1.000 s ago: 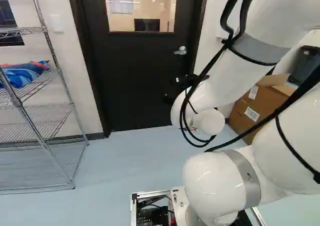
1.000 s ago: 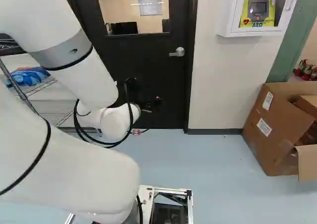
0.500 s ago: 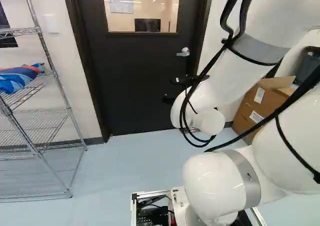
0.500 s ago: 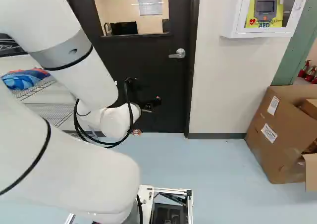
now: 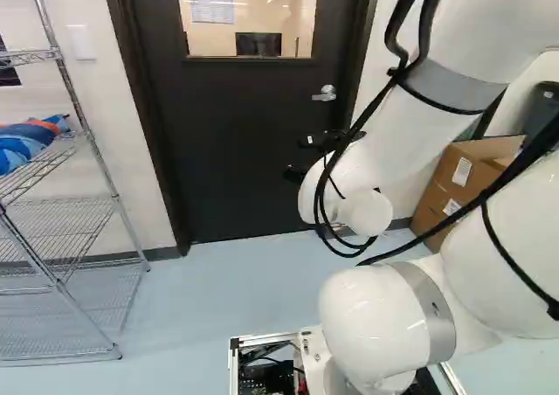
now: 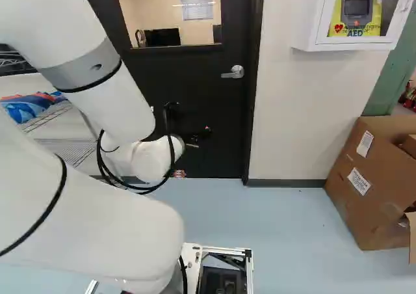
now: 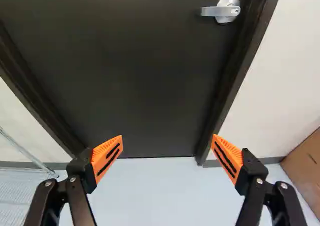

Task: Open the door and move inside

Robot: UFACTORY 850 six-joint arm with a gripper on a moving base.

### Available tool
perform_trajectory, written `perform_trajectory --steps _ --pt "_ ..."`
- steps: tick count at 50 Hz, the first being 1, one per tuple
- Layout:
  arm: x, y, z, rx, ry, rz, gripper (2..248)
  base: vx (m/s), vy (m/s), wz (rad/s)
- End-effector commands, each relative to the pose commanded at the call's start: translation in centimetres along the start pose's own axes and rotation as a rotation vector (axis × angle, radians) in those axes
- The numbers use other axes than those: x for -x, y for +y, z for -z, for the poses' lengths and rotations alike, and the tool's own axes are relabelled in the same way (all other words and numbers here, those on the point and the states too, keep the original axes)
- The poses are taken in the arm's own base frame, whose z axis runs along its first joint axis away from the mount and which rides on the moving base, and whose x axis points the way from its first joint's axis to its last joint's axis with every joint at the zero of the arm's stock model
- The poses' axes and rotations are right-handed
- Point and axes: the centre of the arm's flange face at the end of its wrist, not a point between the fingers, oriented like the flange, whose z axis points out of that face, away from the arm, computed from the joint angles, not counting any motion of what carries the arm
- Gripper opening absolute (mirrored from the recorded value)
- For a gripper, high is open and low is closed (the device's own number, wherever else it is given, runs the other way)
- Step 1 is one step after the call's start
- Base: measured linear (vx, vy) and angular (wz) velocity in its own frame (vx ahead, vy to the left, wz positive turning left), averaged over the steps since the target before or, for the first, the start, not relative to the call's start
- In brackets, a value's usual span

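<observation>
The black gripper (image 5: pixel 307 157) shows partly behind the arm's white wrist in the left base view, in front of the dark door (image 5: pixel 236 133). In the wrist view the gripper (image 7: pixel 167 146) stands open, its orange-padded fingers wide apart with nothing between them. The door (image 7: pixel 125 71) is shut in its dark frame ahead of the fingers. Its silver lever handle (image 7: pixel 220 10) sits near the door edge, ahead of the gripper and apart from it; the same handle (image 6: pixel 233 72) shows in the right base view, right of the arm. A window fills the door's upper part.
A wire shelf rack (image 5: pixel 65 281) with a blue bundle (image 5: pixel 26 142) stands left of the door. To the right are a white wall cabinet (image 6: pixel 354 14) and an open cardboard box (image 6: pixel 370 183) on the floor. Pale wall flanks the door frame.
The base has moved closer to the door, so the rack and bundle slide left and the cabinet and box slide right and grow larger. The arm holds its pose against its lowest joint.
</observation>
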Motion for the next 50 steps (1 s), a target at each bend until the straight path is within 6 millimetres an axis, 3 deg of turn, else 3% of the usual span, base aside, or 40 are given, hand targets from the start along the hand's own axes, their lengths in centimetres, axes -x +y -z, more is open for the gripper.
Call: perform_trajectory --steps 50 --pt "0.00 0.00 0.00 0.000 0.000 0.000 247 0.107 0.002 -0.002"
